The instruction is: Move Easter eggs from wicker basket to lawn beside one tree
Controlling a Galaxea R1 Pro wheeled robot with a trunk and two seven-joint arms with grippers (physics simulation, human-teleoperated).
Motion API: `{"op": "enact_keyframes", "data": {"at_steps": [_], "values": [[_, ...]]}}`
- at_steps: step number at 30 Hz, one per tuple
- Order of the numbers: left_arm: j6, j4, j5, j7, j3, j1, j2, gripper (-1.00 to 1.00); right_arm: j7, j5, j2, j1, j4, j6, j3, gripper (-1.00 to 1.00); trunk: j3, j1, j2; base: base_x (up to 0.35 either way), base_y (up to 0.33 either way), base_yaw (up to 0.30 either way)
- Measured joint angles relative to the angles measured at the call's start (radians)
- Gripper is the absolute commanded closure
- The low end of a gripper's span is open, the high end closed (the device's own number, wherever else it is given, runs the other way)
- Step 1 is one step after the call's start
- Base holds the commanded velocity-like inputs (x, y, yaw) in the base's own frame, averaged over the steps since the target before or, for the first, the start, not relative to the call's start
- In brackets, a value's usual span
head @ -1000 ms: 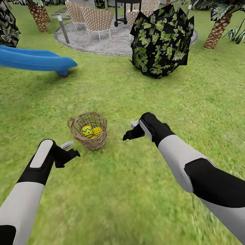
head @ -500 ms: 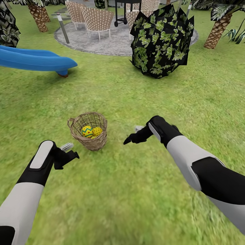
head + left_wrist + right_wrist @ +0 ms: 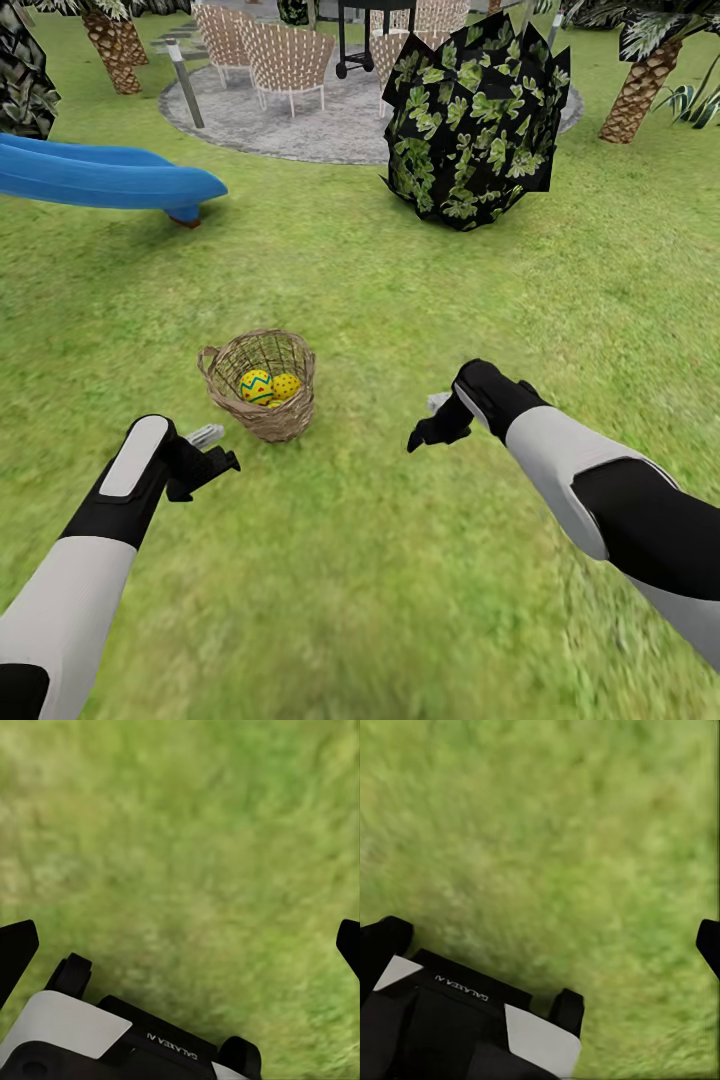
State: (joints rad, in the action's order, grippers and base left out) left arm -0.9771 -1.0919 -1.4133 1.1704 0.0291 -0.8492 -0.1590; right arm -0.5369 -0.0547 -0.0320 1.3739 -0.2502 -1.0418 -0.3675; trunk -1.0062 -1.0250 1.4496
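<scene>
The wicker basket (image 3: 225, 375) stands on the lawn (image 3: 400, 290) straight ahead. Two yellow Easter eggs show inside it, one with blue zigzags (image 3: 256, 386) and one with red spots (image 3: 287, 385); a yellow sliver below them may be a third. My left gripper (image 3: 220, 450) hovers open just left of and nearer than the basket. My right gripper (image 3: 427, 422) is open over bare grass well to the basket's right. In the wrist views the left gripper (image 3: 180, 945) and right gripper (image 3: 547, 937) have fingertips spread wide over grass. A tree's dark, pale-speckled foliage (image 3: 20, 85) shows at far left, trunk hidden.
A blue slide (image 3: 110, 178) ends at the left. A dark bush with green leaves (image 3: 470, 120) stands ahead right. Behind lie a grey gravel circle (image 3: 300, 125) with wicker chairs (image 3: 288, 55) and a grill. Scaly palm trunks (image 3: 638, 92) flank the back.
My right gripper has drawn back to the right and nearer me, away from the basket. The left gripper has sunk slightly. Basket and eggs have not moved.
</scene>
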Motion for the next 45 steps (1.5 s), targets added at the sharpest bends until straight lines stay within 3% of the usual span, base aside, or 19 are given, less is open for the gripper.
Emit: {"op": "enact_keyframes", "data": {"at_steps": [13,23,26,30,34,45], "values": [[-0.001,0.027,-0.001,-0.004,0.004,0.0,0.001,-1.0,-0.006,0.011,0.006,0.0,0.0,0.002,0.006,-1.0,0.0,0.0,0.0,0.0,0.0,0.006],[0.0,0.023,-0.014,-0.004,0.011,0.001,0.004,-1.0,0.0,0.009,0.005,0.0,0.006,0.0,0.002,-1.0,0.0,0.0,0.0,0.0,0.0,0.236],[0.0,0.021,-0.012,-0.002,0.015,0.005,0.019,-1.0,0.003,0.007,0.001,0.0,0.008,-0.001,-0.001,-1.0,0.0,0.0,0.0,0.0,0.0,0.278],[0.0,0.02,-0.003,-0.003,0.019,0.038,0.052,-1.0,0.004,0.008,-0.029,0.0,0.019,-0.002,-0.002,-1.0,0.0,0.0,0.0,0.0,0.0,0.28],[0.0,0.02,0.0,-0.005,0.035,0.061,0.064,-1.0,0.005,0.009,-0.063,0.0,0.069,-0.002,-0.005,-1.0,0.0,0.0,0.0,0.0,0.0,0.28],[0.007,0.034,0.002,-0.004,0.079,0.069,0.085,-1.0,0.005,0.01,-0.077,0.0,0.089,-0.001,-0.005,-1.0,0.0,0.0,0.0,0.043,0.006,0.28]]}}
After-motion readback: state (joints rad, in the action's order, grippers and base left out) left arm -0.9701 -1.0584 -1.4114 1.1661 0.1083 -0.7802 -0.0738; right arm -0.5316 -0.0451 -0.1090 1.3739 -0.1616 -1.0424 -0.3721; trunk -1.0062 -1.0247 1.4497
